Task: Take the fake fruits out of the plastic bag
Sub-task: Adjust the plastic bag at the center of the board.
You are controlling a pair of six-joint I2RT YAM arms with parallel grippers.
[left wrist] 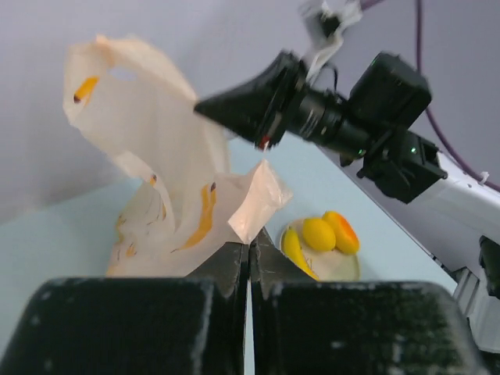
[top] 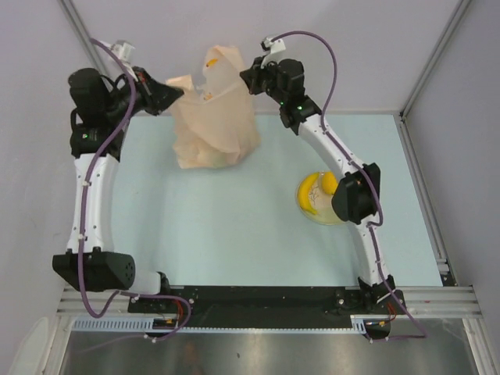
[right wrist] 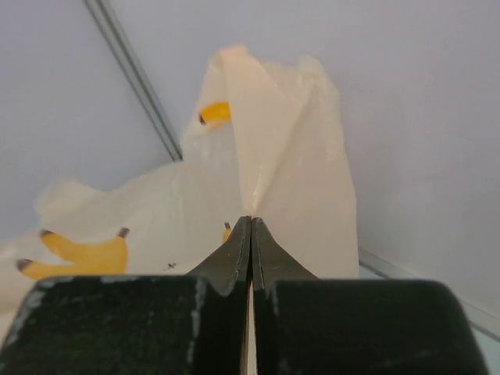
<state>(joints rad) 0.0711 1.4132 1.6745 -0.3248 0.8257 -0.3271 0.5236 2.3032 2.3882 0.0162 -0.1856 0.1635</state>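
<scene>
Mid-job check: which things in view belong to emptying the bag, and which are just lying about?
Job: plastic bag, pinched by left fingers and right fingers; banana, lemon, orange fruit, already out.
Lying about: plate under those fruits.

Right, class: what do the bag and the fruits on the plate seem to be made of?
The plastic bag: thin plastic film, translucent peach; it crinkles, holds sharp folds and lets light through. The fake fruits on the plate: probably moulded plastic, smooth, evenly coloured, faintly glossy; too blurred for certainty.
</scene>
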